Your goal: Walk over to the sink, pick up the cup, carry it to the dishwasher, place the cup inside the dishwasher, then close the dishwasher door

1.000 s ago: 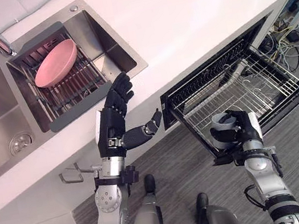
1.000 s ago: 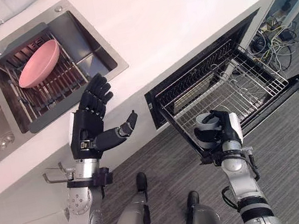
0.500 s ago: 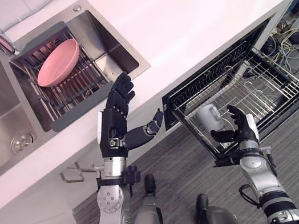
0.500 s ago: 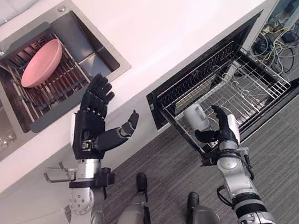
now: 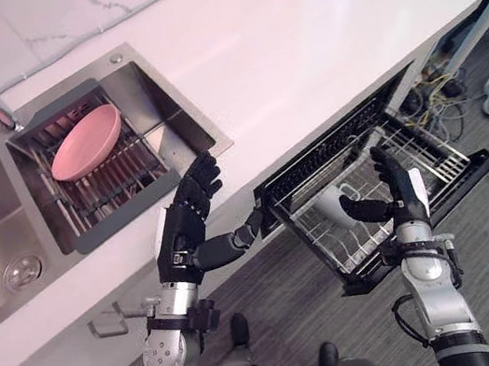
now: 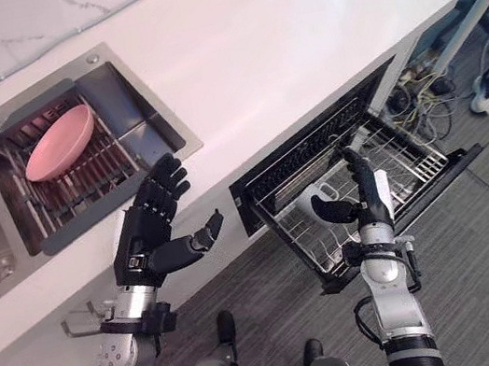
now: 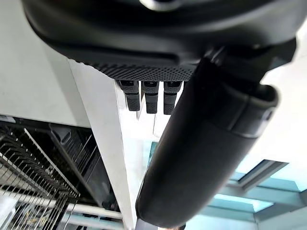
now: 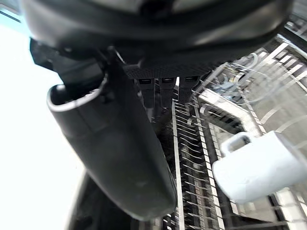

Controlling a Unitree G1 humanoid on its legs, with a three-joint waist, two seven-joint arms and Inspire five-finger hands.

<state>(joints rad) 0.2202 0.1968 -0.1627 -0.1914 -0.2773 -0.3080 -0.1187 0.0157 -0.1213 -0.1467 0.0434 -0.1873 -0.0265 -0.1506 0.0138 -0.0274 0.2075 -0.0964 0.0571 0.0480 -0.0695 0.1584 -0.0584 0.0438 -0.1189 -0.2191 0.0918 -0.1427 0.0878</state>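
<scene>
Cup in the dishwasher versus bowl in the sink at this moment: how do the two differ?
The cup is white with a handle; the bowl is pink, wide, shallow and handleless. The cup lies in the dishwasher rack, apparently on its side; the bowl leans tilted in the sink drainer. Both rest on wire racks.

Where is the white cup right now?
In the left eye view, the white cup lies in the pulled-out dishwasher rack, at its left end, just left of the robot's open right hand.
</scene>
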